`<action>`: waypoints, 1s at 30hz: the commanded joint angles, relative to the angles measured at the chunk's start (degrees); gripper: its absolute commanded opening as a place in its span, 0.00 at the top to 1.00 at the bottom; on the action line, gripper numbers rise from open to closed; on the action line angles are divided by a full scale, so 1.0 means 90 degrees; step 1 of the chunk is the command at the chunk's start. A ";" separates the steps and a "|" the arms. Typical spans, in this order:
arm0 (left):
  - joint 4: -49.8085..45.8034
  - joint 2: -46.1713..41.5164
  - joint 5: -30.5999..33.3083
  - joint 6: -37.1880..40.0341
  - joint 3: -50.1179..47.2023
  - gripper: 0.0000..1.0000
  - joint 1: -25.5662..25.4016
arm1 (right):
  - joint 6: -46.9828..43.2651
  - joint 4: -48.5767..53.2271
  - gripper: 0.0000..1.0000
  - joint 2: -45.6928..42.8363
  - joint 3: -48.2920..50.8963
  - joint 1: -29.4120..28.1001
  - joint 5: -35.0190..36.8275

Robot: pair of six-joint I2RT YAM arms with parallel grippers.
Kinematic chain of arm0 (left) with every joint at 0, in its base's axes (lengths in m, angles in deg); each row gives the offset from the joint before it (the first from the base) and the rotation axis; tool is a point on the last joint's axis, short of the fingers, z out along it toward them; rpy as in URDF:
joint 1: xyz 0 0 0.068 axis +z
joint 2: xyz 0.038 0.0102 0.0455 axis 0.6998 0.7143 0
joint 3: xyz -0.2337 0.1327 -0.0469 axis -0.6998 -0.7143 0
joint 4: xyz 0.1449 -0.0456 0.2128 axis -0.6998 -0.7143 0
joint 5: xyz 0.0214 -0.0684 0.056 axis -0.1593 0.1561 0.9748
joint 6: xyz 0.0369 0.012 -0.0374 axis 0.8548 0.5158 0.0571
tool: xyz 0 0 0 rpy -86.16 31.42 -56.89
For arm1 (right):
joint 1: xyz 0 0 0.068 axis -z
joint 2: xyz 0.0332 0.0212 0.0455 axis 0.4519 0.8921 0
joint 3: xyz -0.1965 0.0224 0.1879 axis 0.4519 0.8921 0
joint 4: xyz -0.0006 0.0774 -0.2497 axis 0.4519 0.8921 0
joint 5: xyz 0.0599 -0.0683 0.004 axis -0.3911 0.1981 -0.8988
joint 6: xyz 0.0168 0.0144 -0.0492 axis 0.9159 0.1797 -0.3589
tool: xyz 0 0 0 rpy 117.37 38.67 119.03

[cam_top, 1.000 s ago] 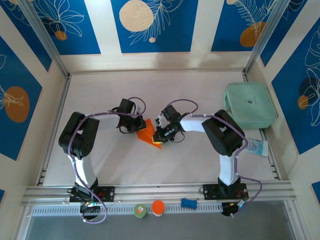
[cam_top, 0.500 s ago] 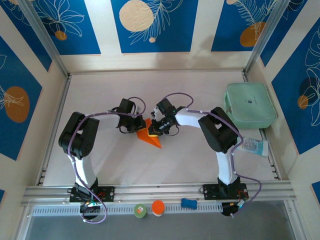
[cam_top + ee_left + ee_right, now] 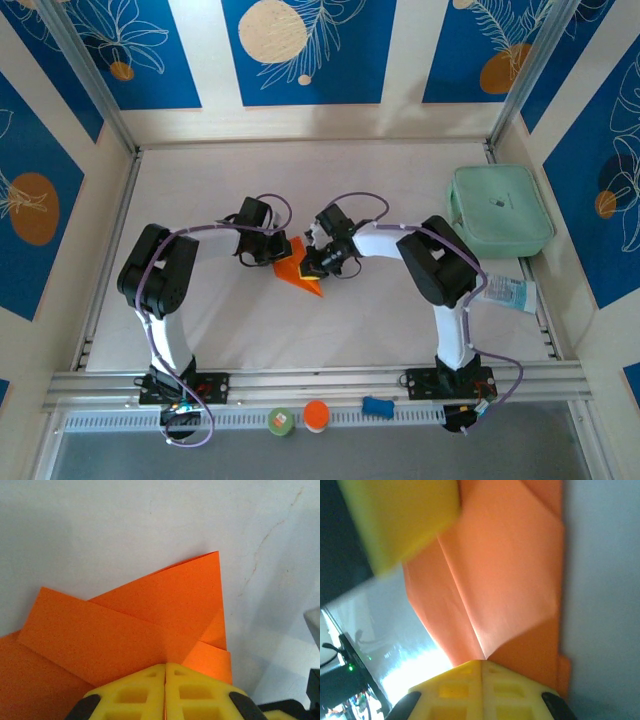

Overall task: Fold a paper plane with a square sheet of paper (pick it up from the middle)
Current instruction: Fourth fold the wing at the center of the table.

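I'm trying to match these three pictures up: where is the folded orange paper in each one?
Top external: the orange paper lies mid-table, between the left gripper and the right gripper.
Left wrist: the orange paper covers the lower half, above the left gripper's yellow fingers.
Right wrist: the orange paper runs through the centre, above the right gripper's yellow fingers.
Shared landmark: the white table under it.

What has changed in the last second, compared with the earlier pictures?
The right gripper moved away from the near edge and a little toward the left gripper, over the folded orange paper. Left arm, paper and both closed jaws stayed as they were.
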 commanded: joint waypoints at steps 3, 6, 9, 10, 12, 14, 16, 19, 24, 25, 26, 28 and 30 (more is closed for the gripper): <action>-0.0833 0.0414 0.0930 0.0101 -0.0106 0.91 0.0039 | -0.0247 0.0837 0.99 -0.0538 0.0903 0.0023 0.0032; -0.0848 0.0406 0.0921 0.0123 -0.0077 0.91 0.0038 | -0.0283 0.0796 0.99 -0.0836 0.1326 0.0024 0.0009; -0.0831 0.0354 0.0856 0.0165 -0.0063 0.91 0.0038 | -0.0223 0.0731 0.99 -0.1129 0.1844 0.0032 0.0069; -0.0793 0.0330 0.0818 0.0178 -0.0065 0.91 0.0037 | -0.0191 0.0678 0.99 -0.1213 0.2004 0.0038 0.0093; -0.0684 0.0261 0.0646 0.0208 -0.0043 0.90 0.0029 | -0.0101 0.0521 0.99 -0.1385 0.2288 0.0098 0.0082; -0.0566 0.0155 0.0453 0.0199 -0.0001 0.89 0.0027 | -0.0020 0.0326 0.99 -0.1558 0.2384 0.0130 0.0030; -0.0453 -0.0028 0.0218 0.0147 0.0073 0.87 0.0016 | 0.0048 0.0161 0.98 -0.1778 0.2298 0.0126 0.0018; -0.0323 -0.0433 -0.0125 -0.0081 0.0237 0.82 0.0018 | 0.0113 -0.0097 0.95 -0.2185 0.2084 0.0121 0.0083; -0.0243 -0.1237 0.0016 -0.0546 0.0220 0.65 0.0046 | 0.0173 -0.0350 0.84 -0.2594 0.1720 0.0159 0.0523; -0.0236 -0.1376 0.0106 -0.0629 0.0150 0.62 0.0057 | 0.0175 -0.0333 0.81 -0.2586 0.1647 0.0160 0.0602; -0.0229 -0.1528 0.0209 -0.0717 0.0044 0.59 0.0076 | 0.0148 -0.0325 0.78 -0.2551 0.1556 0.0183 0.0682; -0.0165 -0.1796 0.0365 -0.0915 -0.0201 0.51 0.0108 | 0.0084 -0.0260 0.73 -0.2405 0.1342 0.0185 0.0835; -0.0017 -0.2065 0.0451 -0.1146 -0.0492 0.45 0.0144 | 0.0008 -0.0083 0.68 -0.2166 0.1035 0.0196 0.1000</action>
